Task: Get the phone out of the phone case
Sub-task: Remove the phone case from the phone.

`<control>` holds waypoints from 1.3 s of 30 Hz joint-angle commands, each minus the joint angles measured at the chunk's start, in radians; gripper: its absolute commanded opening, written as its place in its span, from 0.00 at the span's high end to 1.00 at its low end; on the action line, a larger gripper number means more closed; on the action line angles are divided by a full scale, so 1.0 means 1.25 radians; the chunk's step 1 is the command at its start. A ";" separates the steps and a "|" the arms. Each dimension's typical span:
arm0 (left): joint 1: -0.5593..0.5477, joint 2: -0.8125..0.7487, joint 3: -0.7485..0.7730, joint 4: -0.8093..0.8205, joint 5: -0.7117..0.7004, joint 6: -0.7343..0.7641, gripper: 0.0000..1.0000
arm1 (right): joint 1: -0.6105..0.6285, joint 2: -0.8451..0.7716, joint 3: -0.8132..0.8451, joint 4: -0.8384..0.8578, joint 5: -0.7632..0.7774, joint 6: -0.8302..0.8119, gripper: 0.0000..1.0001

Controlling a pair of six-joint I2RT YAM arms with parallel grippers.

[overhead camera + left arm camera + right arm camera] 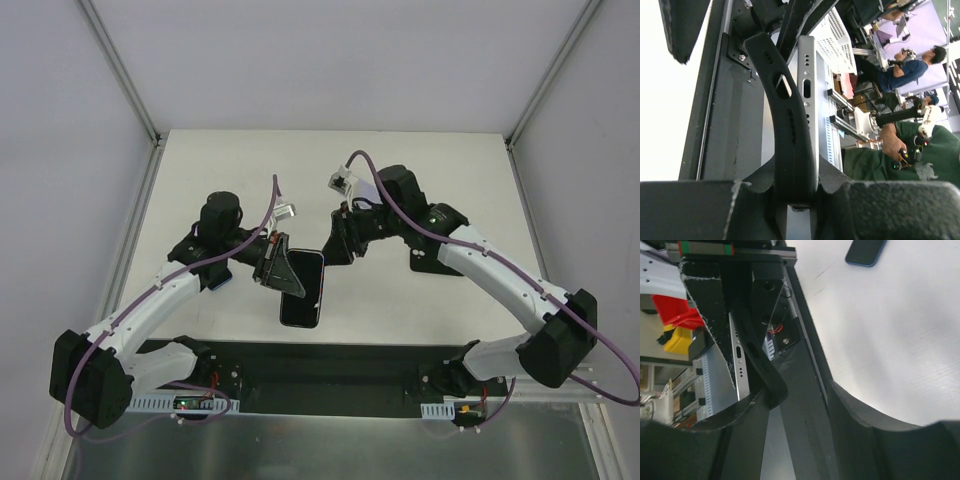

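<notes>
A: Left wrist view, nearest first: left pincer (795,186) pressed tight on the phone (807,100), w/ the case (785,130) in the same bite, both seen edge-on. Further out the case bows off the silver frame. Soft rubbery stuff, flexes easily.

B: And the phone itself?

A: Stiff, slick metal sides, prob. a glass face. I'd judge it light enough for one pincer but slippy, so clamp across the flat faces, not on the rim. It's up in the air over the desk (420,180), between the two arms.

B: Right side?

A: Right pincer (800,415) is spread, nothing pinched btw. the jaws. The case's loose lip curls against one finger (705,440). Best hold for the case, imo, is that freed lip near the corner, peeling away from the frame. Risks: the case springs back, or the phone slides out & drops. It's fragile.
</notes>
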 commanded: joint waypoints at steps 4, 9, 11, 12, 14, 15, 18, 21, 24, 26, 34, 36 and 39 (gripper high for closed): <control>-0.009 0.032 0.133 0.264 0.011 0.028 1.00 | 0.092 0.080 -0.059 0.031 -0.116 0.054 0.49; -0.009 0.054 0.128 0.296 0.001 0.017 1.00 | 0.115 0.114 -0.064 0.141 -0.102 0.186 0.52; -0.009 0.064 0.128 0.304 -0.002 0.013 1.00 | 0.123 0.127 -0.067 0.164 -0.095 0.234 0.53; -0.009 0.068 0.128 0.306 -0.008 0.012 1.00 | 0.134 0.130 -0.065 0.180 -0.089 0.244 0.55; -0.009 0.080 0.130 0.318 -0.009 0.007 1.00 | 0.144 0.138 -0.054 0.184 -0.078 0.255 0.56; -0.009 0.085 0.131 0.323 -0.013 0.005 1.00 | 0.156 0.142 -0.051 0.181 -0.073 0.258 0.57; -0.008 0.102 0.134 0.330 -0.020 0.001 1.00 | 0.168 0.150 -0.042 0.177 -0.064 0.266 0.65; -0.007 0.112 0.136 0.332 -0.025 -0.001 1.00 | 0.168 0.148 -0.045 0.161 -0.045 0.267 0.87; -0.004 0.112 0.136 0.326 -0.036 -0.001 1.00 | 0.166 0.139 -0.048 0.128 -0.019 0.265 0.99; 0.001 0.112 0.134 0.310 -0.048 0.005 1.00 | 0.162 0.138 -0.049 0.103 -0.001 0.265 0.99; 0.022 0.116 0.133 0.260 -0.088 0.011 0.88 | 0.074 0.145 -0.114 0.093 0.063 0.323 0.99; 0.031 0.116 0.130 0.256 -0.090 0.006 0.71 | 0.041 0.140 -0.127 0.093 0.070 0.337 0.99; 0.046 0.116 0.125 0.253 -0.095 -0.009 0.36 | 0.000 0.128 -0.143 0.092 0.090 0.349 0.99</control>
